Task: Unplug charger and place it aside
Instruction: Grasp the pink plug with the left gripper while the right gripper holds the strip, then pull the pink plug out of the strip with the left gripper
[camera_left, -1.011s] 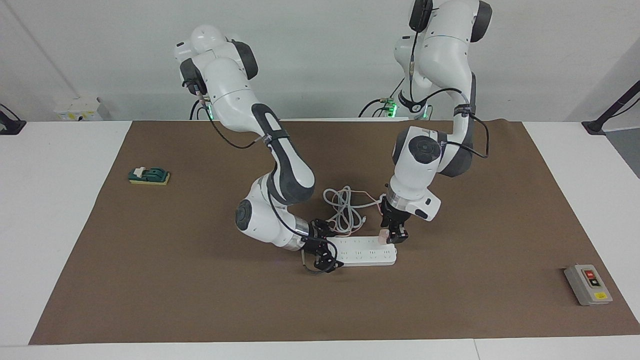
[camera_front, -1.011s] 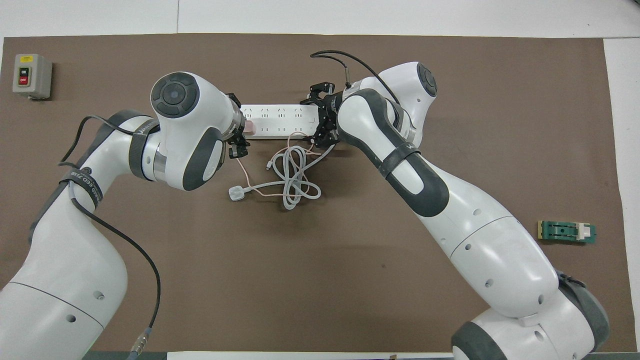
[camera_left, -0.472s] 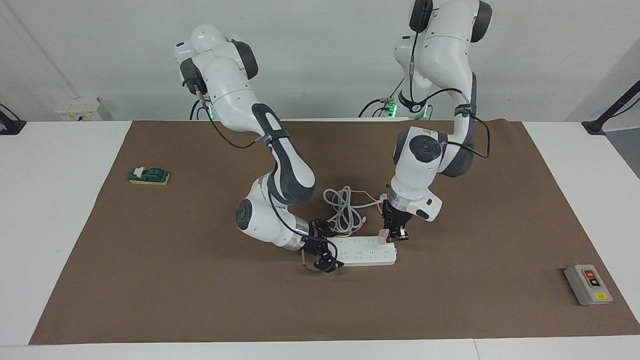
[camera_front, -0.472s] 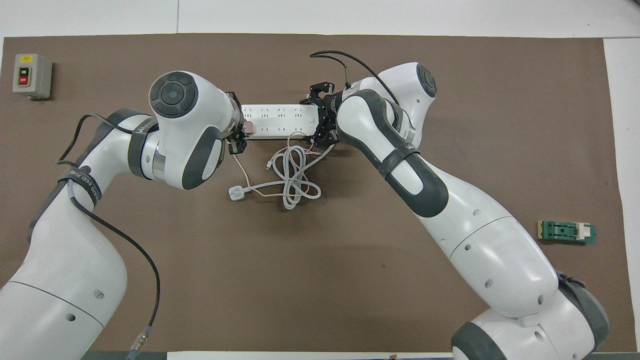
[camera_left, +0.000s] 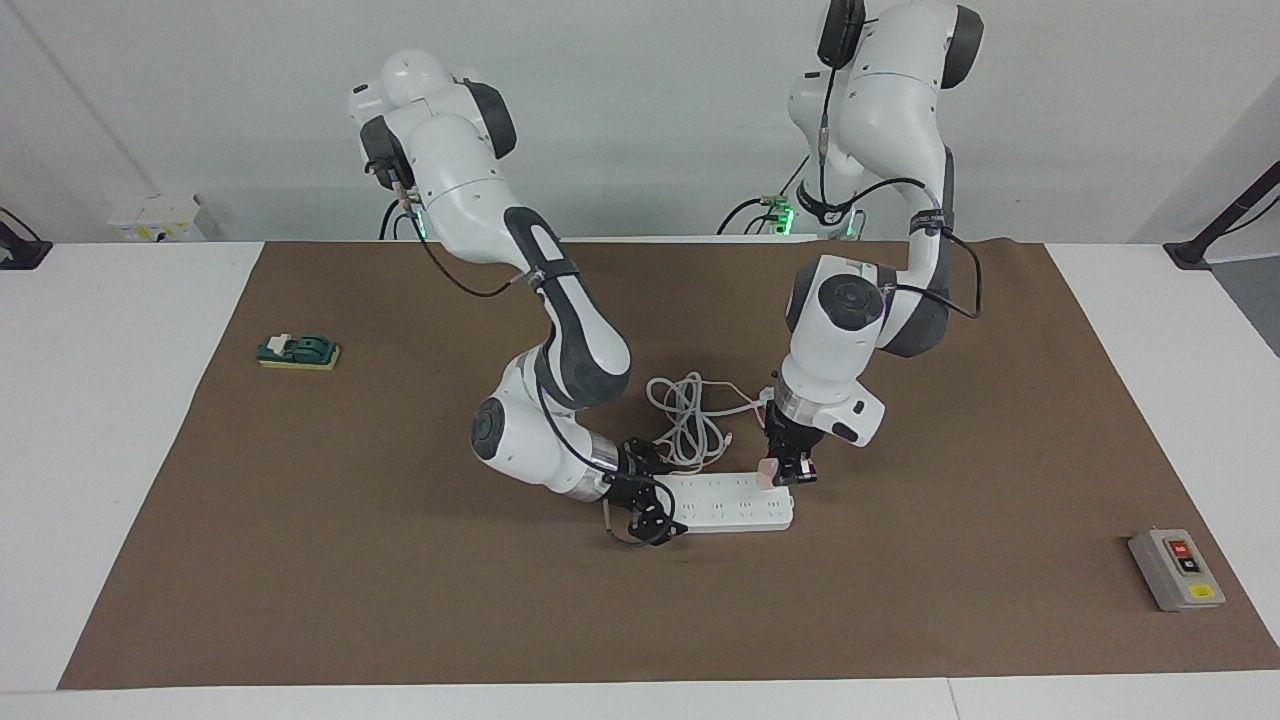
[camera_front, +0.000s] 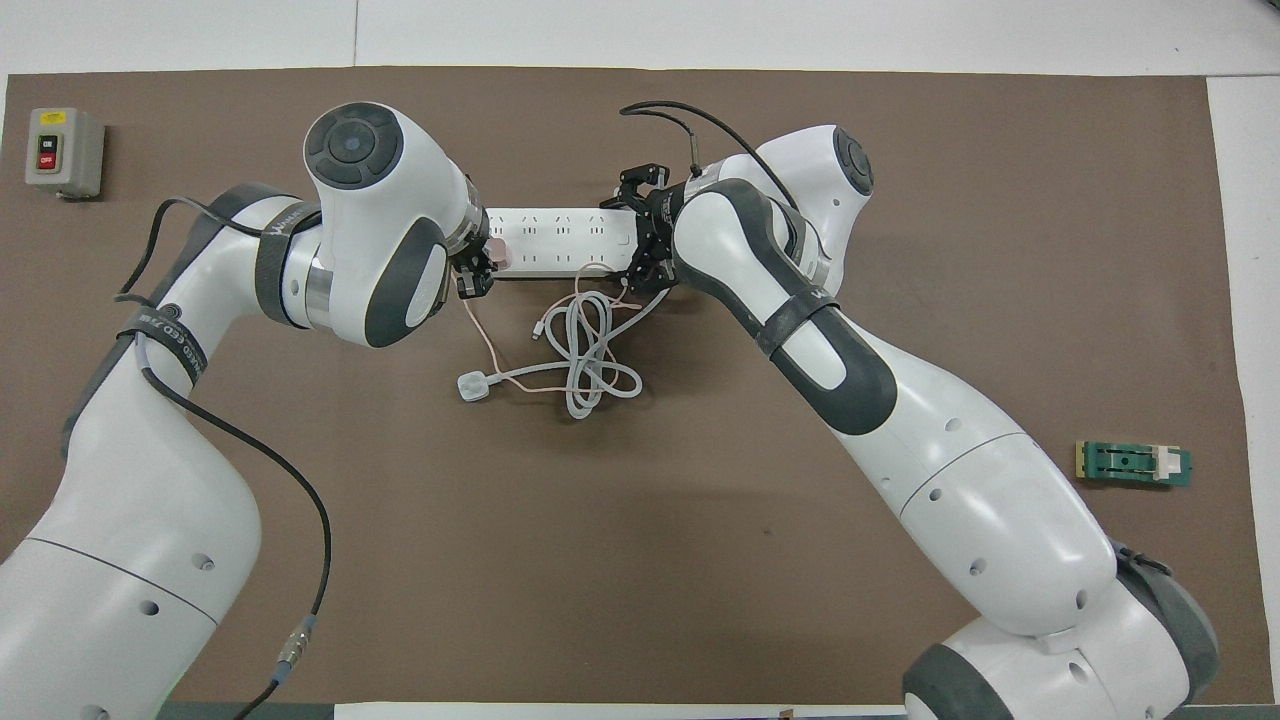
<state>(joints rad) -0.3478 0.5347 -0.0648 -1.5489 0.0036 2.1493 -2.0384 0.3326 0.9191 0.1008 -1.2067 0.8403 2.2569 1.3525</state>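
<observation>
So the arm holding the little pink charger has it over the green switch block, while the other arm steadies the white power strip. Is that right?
Not quite. The left end effector holds the charger at the power strip, not the green block, as the facing view shows. The right end effector does steady the strip.

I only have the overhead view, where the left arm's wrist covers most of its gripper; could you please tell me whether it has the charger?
Observer: In the facing view the left gripper is shut on the pink charger, at the power strip's end toward the left arm.
Operator: Thank you. Is the charger out of the socket?
Observer: It sits low against the strip's top; I cannot tell whether the prongs are clear.
Operator: And the right gripper?
Observer: The right gripper is down at the strip's other end, fingers straddling it as if bracing.
</observation>
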